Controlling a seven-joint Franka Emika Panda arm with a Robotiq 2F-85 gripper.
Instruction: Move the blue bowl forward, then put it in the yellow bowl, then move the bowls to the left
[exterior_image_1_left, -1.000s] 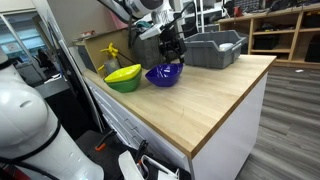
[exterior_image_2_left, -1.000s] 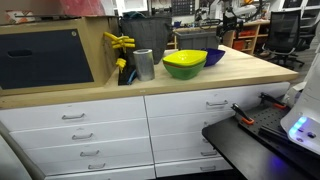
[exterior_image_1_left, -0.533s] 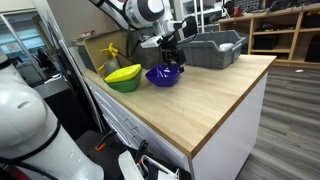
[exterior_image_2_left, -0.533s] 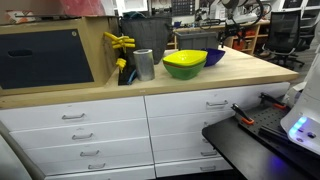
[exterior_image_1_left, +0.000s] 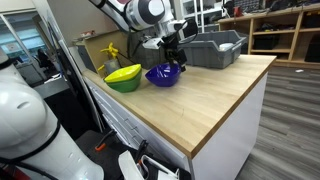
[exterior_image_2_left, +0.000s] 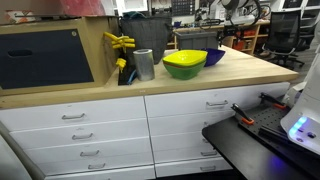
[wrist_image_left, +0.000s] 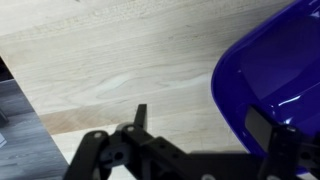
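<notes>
The blue bowl (exterior_image_1_left: 163, 75) sits on the wooden counter, right beside the yellow bowl (exterior_image_1_left: 123, 76). Both also show in an exterior view, the yellow bowl (exterior_image_2_left: 184, 64) in front and the blue bowl (exterior_image_2_left: 214, 57) partly hidden behind it. My gripper (exterior_image_1_left: 172, 57) hangs just over the blue bowl's far rim. In the wrist view the gripper (wrist_image_left: 203, 118) is open. One finger is over the bare wood and the other over the blue bowl (wrist_image_left: 275, 70), with the rim between them. It holds nothing.
A grey plastic bin (exterior_image_1_left: 212, 48) stands behind the bowls at the back of the counter (exterior_image_1_left: 210, 100). A metal cup (exterior_image_2_left: 144, 64) and a yellow tool (exterior_image_2_left: 120, 42) stand near the wall end. The counter's front edge is close to the bowls.
The arm has shifted and the gripper has come down a little at the blue bowl's rim. Both bowls have stayed in place.
</notes>
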